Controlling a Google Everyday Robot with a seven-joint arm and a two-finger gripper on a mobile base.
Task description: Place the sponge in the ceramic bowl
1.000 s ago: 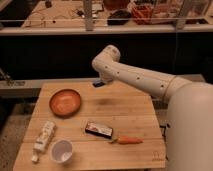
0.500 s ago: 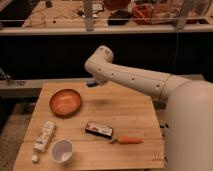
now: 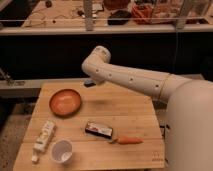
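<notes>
Camera view: the gripper (image 3: 91, 82), clenched on the small blue sponge (image 3: 88, 84), hangs near the round orange-brown ceramic bowl (image 3: 65, 102).

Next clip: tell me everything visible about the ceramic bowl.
The ceramic bowl is round, shallow and wide, glossy orange-brown with a darker rim. It stands upright and looks empty, on the far left part of the wooden table. Nothing touches it: the white bottle and white cup lie nearer the camera, apart from it. The gripper, shut on the sponge, hangs to its right and farther back, not yet over it.
</notes>
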